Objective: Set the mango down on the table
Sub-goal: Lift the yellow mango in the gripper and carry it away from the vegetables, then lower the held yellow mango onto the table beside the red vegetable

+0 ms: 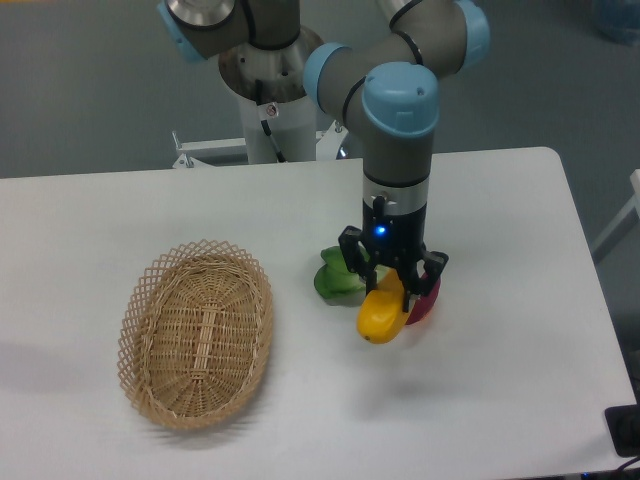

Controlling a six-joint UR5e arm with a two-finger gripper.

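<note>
We see the hand (389, 291) pointing down, fingers pinching the mango (382, 314), which hangs below them over the desk (500, 380). Magenta piece (427, 298) at 3 o'clock, green vegetable (334, 277) at 10, wicker basket (197, 333) at 9, farther off.

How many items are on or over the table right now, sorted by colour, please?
Yellow-orange: 1, the mango, held in the gripper
Green: 1, the leafy vegetable
Magenta-red: 1, the oval piece
Tan: 1, the wicker basket
Total: 4
</note>
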